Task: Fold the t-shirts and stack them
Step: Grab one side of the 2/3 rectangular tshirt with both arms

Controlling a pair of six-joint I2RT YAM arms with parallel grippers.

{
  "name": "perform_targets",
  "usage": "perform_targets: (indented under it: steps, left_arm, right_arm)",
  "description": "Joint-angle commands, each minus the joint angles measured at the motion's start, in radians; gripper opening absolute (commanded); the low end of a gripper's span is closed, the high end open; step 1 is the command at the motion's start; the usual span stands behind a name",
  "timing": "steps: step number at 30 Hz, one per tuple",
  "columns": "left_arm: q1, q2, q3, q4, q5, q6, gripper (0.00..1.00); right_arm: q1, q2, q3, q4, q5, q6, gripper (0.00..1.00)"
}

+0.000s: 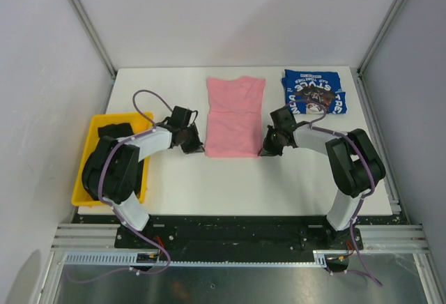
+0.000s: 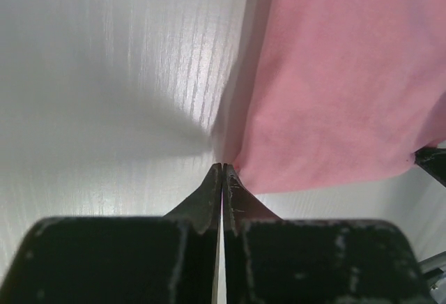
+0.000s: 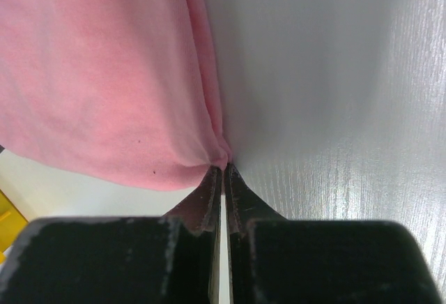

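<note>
Pinching the plain pink cloth t-shirt (image 1: 233,116) at its near right corner, right gripper clamped on fabric, left gripper (image 1: 191,145) shut and empty beside the near left corner.

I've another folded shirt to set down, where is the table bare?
Bare: the far-left corner between yellow bin and pink t-shirt; the near strip in front of it. Crowded: its near corners, at left gripper and right gripper.
</note>
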Motion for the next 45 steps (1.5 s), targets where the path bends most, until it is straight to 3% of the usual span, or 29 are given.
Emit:
perform_targets:
  steps: [1, 7, 13, 21, 34, 38, 43, 45]
  left_arm:
    - [-0.004, -0.079, -0.002, -0.008, -0.044, 0.009, 0.0]
    - [-0.005, -0.113, -0.029, -0.018, -0.013, 0.027, 0.01]
    - [-0.023, -0.098, -0.038, 0.019, 0.071, 0.047, 0.3]
    - [-0.027, -0.034, -0.024, 0.029, 0.06, 0.026, 0.35]
    - [-0.048, 0.041, 0.011, 0.038, 0.039, 0.009, 0.33]
    - [-0.063, 0.055, 0.013, 0.025, 0.018, -0.003, 0.24]
    - [-0.066, 0.035, 0.015, 0.0, 0.003, -0.006, 0.04]
    - [-0.066, 0.012, 0.019, -0.016, 0.001, 0.0, 0.01]
  right_arm:
    - [-0.017, 0.027, -0.012, -0.025, 0.059, -0.028, 0.01]
    - [-0.014, 0.009, -0.012, -0.04, 0.061, -0.033, 0.0]
    - [-0.01, 0.015, -0.012, -0.036, 0.057, -0.033, 0.0]
    - [-0.006, 0.023, -0.012, -0.038, 0.06, -0.033, 0.0]
    - [-0.01, 0.029, -0.012, -0.037, 0.057, -0.038, 0.0]
    - [-0.011, 0.031, -0.011, -0.034, 0.05, -0.04, 0.0]
    - [-0.013, 0.018, -0.012, -0.038, 0.043, -0.05, 0.0]
    - [-0.012, 0.004, -0.012, -0.049, 0.042, -0.057, 0.0]
